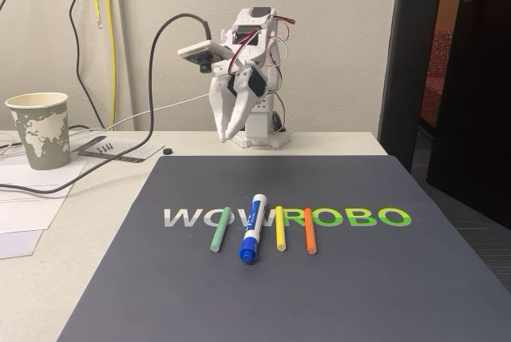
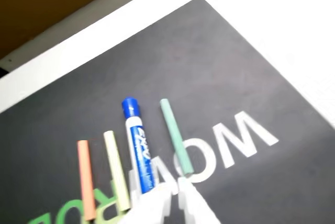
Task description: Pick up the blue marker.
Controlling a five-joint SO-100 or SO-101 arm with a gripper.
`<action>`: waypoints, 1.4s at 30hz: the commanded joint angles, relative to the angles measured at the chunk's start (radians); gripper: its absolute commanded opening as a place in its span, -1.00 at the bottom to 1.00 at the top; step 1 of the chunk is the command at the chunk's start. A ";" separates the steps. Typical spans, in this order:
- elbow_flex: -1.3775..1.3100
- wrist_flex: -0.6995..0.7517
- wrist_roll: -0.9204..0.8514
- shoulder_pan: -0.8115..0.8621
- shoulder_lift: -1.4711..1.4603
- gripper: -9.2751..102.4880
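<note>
— Fixed view first: where is the arm?

— At the far edge of the table (image 1: 96,230), about twelve o'clock from the dark mat (image 1: 319,294). The white arm is folded, with its gripper (image 1: 229,133) pointing down above the tabletop, well apart from the sticks.

— And the pincer's state?

— The two fingers hang closed with nothing between them.

— Where's the blue marker?

— The blue marker (image 1: 252,228) lies flat on the mat, across the printed lettering, blue cap toward six o'clock. A green stick (image 1: 220,228) lies just beside it at nine o'clock; a yellow stick (image 1: 279,228) and then an orange stick (image 1: 309,230) lie at three o'clock.

— Does the wrist view agree?

— Yes, flipped. There the marker (image 2: 138,148) points its cap to twelve o'clock, the green stick (image 2: 175,136) at its three o'clock, the yellow (image 2: 116,170) and orange (image 2: 85,178) at nine. The gripper tips (image 2: 175,200) show blurred at six o'clock.

— Anything else?

— A paper cup (image 1: 38,129) stands at ten o'clock from the mat, on loose papers.
</note>
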 commanded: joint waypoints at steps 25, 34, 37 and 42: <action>0.104 -0.623 -0.259 0.038 -0.141 -0.83; 0.103 -0.732 -0.295 0.031 -0.213 -0.83; 0.087 -0.735 -0.305 0.034 -0.229 -0.83; 0.029 -0.732 -0.318 0.035 -0.298 -0.83</action>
